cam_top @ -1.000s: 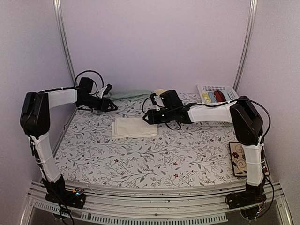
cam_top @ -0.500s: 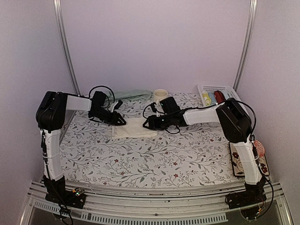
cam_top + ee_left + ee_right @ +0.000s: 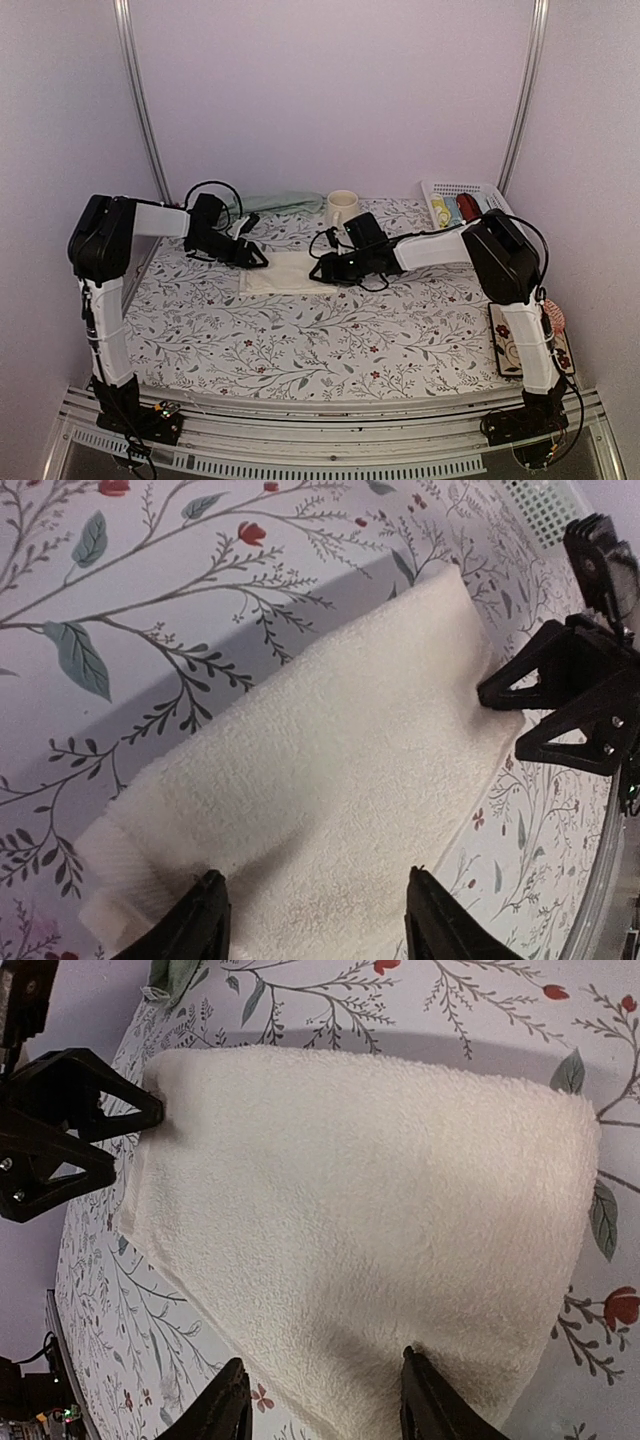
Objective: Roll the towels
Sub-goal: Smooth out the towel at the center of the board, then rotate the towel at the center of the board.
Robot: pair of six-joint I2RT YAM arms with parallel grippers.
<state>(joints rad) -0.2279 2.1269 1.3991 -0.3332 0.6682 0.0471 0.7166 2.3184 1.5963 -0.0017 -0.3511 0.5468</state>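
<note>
Both arms bent inward, held low, left tool facing right tool, both jaws parted

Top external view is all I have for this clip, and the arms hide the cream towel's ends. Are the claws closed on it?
Observer: No. The left wrist view shows the left claw with its fingers apart, tips over one short end of the cream towel.
Operator: And the other one?
Observer: The right wrist view shows the right claw spread as well, over the opposite end.
Operator: Has any roll been started?
Observer: No. Up close the towel lies flat and folded, with its layered edges showing at a corner.
</note>
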